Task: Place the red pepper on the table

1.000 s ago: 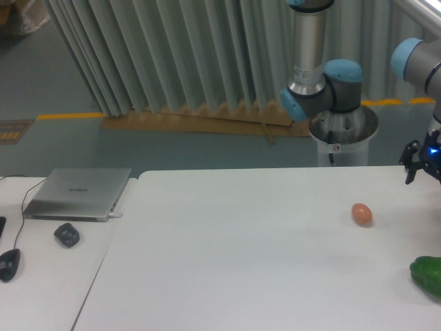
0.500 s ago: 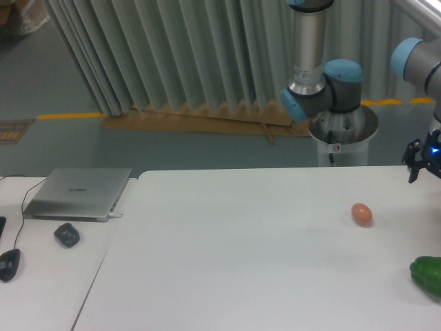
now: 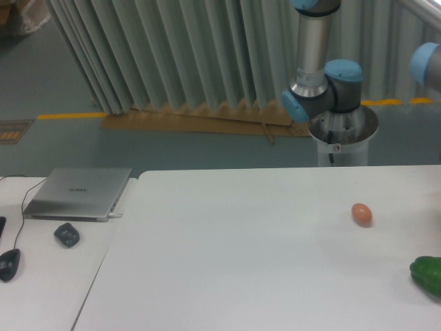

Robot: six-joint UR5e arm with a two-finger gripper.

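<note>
The large white table (image 3: 241, 255) fills the lower middle and right of the camera view. The red pepper is out of view. The gripper is out of view too: only the arm's grey column and blue joints (image 3: 324, 83) show behind the table's far edge, plus a blue joint (image 3: 428, 63) at the right border.
An orange-brown egg-shaped object (image 3: 362, 214) lies on the table at the right. A green pepper (image 3: 428, 274) sits at the right edge, partly cut off. On the smaller desk to the left are a closed laptop (image 3: 79, 193), a dark lump (image 3: 67, 234) and a mouse (image 3: 8, 264).
The gripper that showed at the right edge has moved out of the frame to the right. The egg-shaped object and the green pepper have not moved.
</note>
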